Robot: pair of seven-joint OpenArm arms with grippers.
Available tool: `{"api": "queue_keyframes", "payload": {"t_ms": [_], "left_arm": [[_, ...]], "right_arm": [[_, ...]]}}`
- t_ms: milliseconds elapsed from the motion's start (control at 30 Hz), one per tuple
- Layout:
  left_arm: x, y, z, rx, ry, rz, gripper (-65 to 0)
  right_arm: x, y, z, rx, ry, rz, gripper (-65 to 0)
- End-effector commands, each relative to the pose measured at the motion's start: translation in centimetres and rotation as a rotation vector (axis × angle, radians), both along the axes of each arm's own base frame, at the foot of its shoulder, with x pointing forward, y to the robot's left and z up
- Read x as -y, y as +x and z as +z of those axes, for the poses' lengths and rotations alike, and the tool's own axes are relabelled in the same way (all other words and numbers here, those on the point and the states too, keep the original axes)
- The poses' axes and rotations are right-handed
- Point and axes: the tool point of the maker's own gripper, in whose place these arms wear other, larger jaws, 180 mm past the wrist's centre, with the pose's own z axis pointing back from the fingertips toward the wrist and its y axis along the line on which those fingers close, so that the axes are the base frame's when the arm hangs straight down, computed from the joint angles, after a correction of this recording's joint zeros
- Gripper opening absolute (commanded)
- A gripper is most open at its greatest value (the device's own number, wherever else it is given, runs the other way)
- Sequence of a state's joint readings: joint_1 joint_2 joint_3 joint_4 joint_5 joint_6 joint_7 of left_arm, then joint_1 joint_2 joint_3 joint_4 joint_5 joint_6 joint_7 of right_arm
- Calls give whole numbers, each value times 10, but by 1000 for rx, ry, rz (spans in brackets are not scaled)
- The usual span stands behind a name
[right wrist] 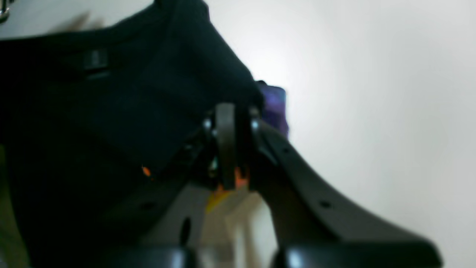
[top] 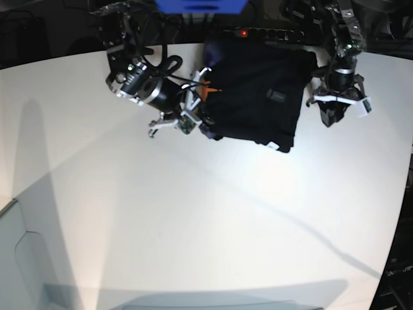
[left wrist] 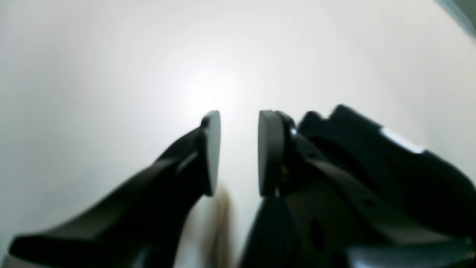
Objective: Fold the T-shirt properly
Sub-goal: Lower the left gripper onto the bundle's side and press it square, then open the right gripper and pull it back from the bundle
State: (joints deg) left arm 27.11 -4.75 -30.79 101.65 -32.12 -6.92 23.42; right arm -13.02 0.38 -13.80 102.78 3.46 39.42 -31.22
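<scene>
My right gripper (right wrist: 227, 149) has its fingers (right wrist: 225, 123) nearly shut above the edge of the black T-shirt (right wrist: 111, 111) — cloth lies dark beneath the pads, and a bit of orange and purple print shows right beside them. In the base view that gripper (top: 193, 116) sits at the shirt's edge on the view's left, with the orange fleck showing next to it.

The T-shirt (top: 258, 97) lies partly folded near the far edge of the white surface (top: 193, 226), a rough dark block with a small grey label on its upper face. Its lower corner hangs a little ragged toward the middle of the surface.

My left gripper (left wrist: 238, 152) is apart from the shirt — its fingers (left wrist: 212, 149) stand spread with a clear gap between the flat pads, and only bare white surface (left wrist: 111, 74) shows through that gap. In the base view this gripper (top: 335, 106) hangs just beside the shirt's other edge, holding nothing.
</scene>
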Motion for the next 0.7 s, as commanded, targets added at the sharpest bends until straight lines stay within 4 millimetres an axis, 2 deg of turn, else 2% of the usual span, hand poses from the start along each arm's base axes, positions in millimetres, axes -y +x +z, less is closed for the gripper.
{"api": "queue_keyframes", "payload": {"t_ms": [0, 100, 267, 500, 600, 667], "left_arm": [[-10, 2, 15, 47, 29, 11, -477], [-27, -11, 16, 30, 54, 51, -477], [-41, -25, 15, 10, 73, 88, -477], [-44, -43, 8, -36, 82, 93, -477], [-45, -49, 6, -51, 85, 94, -477], [-43, -51, 10, -48, 92, 87, -477]], "right_arm": [[-8, 7, 12, 30, 50, 5, -635], [-17, 7, 4, 9, 50, 34, -635], [-36, 4, 0, 2, 51, 97, -635], [-44, 19, -22, -52, 39, 109, -635], [-44, 24, -19, -42, 38, 108, -635], [-44, 27, -9, -11, 46, 106, -635]]}}
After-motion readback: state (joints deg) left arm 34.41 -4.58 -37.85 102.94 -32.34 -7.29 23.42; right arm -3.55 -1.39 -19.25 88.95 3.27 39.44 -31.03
